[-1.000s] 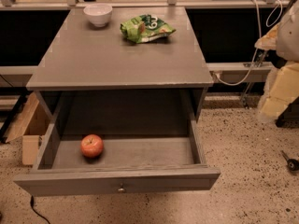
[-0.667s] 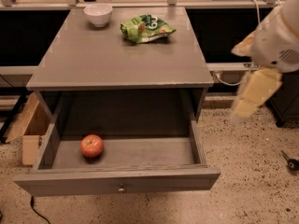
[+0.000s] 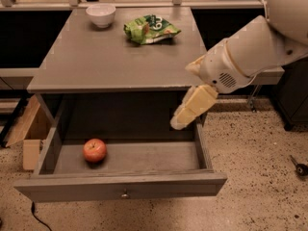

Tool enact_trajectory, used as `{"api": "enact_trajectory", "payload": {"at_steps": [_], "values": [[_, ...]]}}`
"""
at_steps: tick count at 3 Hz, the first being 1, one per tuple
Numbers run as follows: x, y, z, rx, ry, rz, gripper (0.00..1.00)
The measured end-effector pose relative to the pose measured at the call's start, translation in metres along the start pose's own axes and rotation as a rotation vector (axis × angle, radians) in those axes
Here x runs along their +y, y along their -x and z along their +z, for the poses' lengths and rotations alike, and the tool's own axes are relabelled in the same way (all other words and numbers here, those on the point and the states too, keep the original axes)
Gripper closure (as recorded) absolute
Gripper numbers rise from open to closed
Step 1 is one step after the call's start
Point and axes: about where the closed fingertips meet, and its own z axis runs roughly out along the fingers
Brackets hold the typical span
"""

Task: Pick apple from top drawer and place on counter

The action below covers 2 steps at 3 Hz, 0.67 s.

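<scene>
The small red apple lies on the left side of the floor of the open top drawer, which is pulled out of the grey cabinet. The drawer has a small round knob on its front. The grey counter is the cabinet's top. My gripper hangs from the white arm that reaches in from the right. It points down and to the left over the drawer's right rear corner, just below the counter's front edge. It is well to the right of the apple and above it, holding nothing.
A white bowl and a green snack bag sit at the back of the counter. A cardboard box stands on the floor left of the cabinet. A small dark object lies on the speckled floor at the right.
My arm has swung in from the far right towards the cabinet, bringing the gripper over the drawer's right side. The apple, bowl and bag have not moved.
</scene>
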Motion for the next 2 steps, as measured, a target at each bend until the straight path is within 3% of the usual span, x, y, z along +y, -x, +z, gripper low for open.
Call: {"api": "enact_trajectory", "payload": {"at_steps": [1, 2], "values": [[-0.0014, 0.0140, 0.0074, -0.054, -0.006, 0.012, 0.00], [-0.0014, 0.0140, 0.0074, -0.054, -0.006, 0.012, 0.00]]}}
